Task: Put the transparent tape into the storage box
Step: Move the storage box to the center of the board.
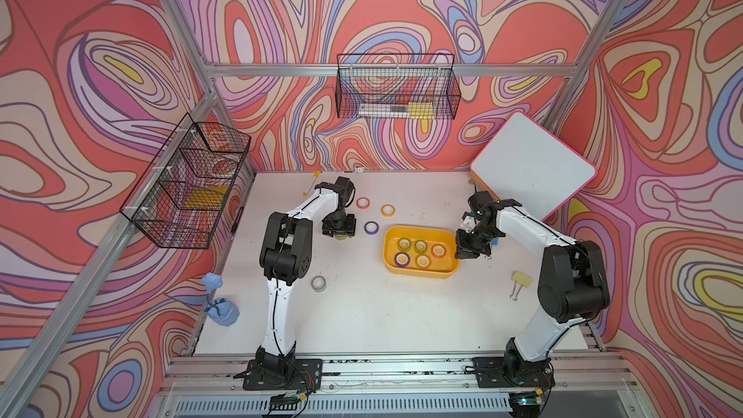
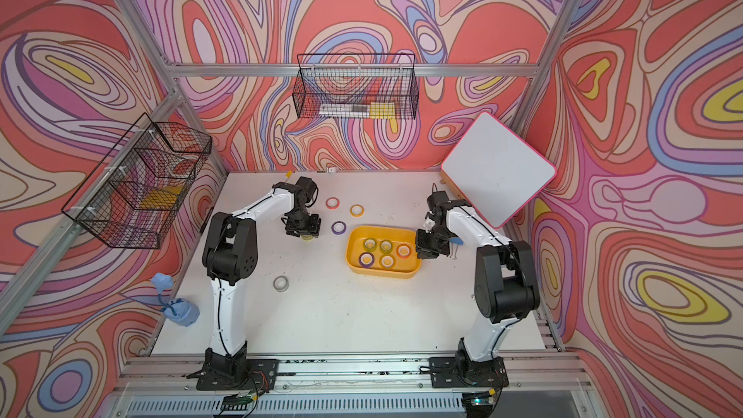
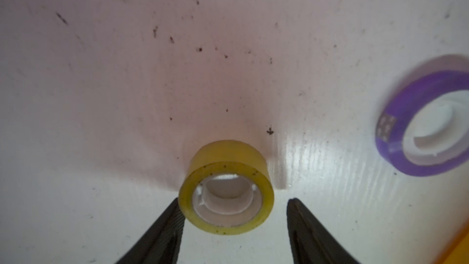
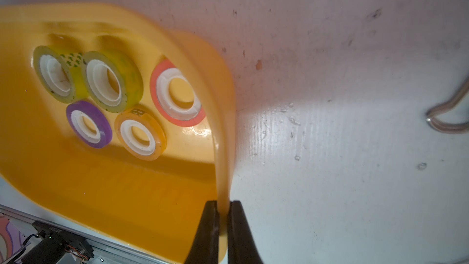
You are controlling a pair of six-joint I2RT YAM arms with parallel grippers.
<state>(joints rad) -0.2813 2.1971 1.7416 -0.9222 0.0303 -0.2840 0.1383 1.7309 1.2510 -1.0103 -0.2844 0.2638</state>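
Observation:
A yellow see-through tape roll lies flat on the white table between the fingers of my left gripper, which is open. One finger touches the roll's side and the other stands apart from it. In both top views the gripper points down over that roll. The yellow-orange storage box holds several coloured tape rolls. My right gripper is shut on the box's right-hand wall. A clear colourless tape roll lies alone near the left arm.
Pink, orange and purple rolls lie loose behind the box. A yellow binder clip lies front right and a blue cloth bundle front left. A whiteboard leans at the back right. Black wire baskets hang on the walls.

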